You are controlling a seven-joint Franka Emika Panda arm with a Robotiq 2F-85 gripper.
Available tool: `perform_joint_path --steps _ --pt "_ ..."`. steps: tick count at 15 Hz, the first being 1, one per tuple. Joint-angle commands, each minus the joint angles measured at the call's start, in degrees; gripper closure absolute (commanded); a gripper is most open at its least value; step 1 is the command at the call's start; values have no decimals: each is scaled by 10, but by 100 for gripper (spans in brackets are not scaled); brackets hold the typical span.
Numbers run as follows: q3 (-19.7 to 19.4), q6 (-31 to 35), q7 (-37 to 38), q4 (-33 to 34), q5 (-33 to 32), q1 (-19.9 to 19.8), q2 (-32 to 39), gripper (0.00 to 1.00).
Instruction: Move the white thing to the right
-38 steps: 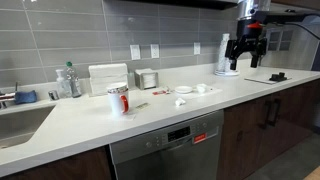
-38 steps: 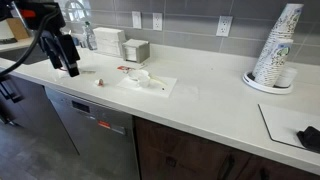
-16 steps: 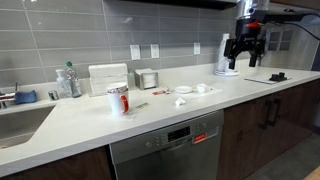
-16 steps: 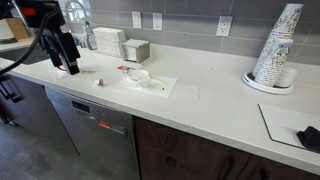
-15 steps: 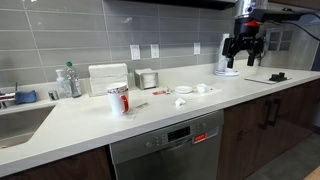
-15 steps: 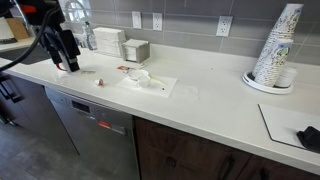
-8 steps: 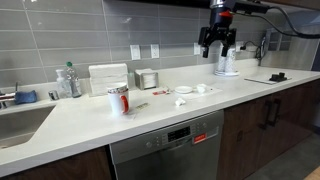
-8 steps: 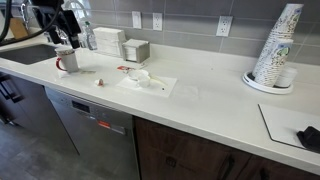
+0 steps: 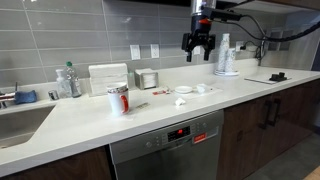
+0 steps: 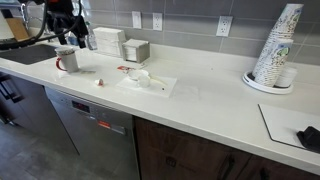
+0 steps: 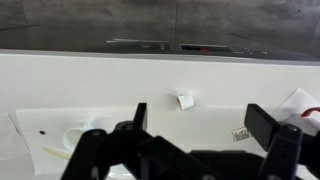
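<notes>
The white thing (image 11: 185,100) is a tiny tapered pod on the white counter, near the front edge. It also shows in both exterior views (image 9: 182,101) (image 10: 100,82), between the red-and-white mug (image 9: 118,99) (image 10: 66,60) and a white napkin (image 10: 150,82). My gripper (image 9: 197,45) (image 10: 76,36) hangs well above the counter, open and empty. In the wrist view my gripper (image 11: 200,125) has its jaws wide apart, and the pod lies on the counter far beneath them.
A flat white dish (image 9: 185,90) and a small white cup (image 9: 203,88) sit by the napkin. A small packet (image 11: 240,133) lies near the mug. A stack of paper cups (image 9: 225,55) (image 10: 277,50), a bottle (image 9: 68,80), a sink (image 9: 20,120) and a black object (image 10: 308,137) are also on the counter.
My gripper has swung from beside the paper cup stack to the left and higher, over the middle of the counter. It stays open. The objects on the counter have not moved.
</notes>
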Motion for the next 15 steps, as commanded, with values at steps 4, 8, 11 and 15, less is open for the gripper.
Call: perform_joint_path --steps 4,8,11,15 --pt "-4 26 -41 57 17 3 115 0" --pt "1 68 -34 72 1 2 174 0" --pt "2 74 -29 62 5 1 169 0" --pt "2 77 -30 66 6 0 177 0"
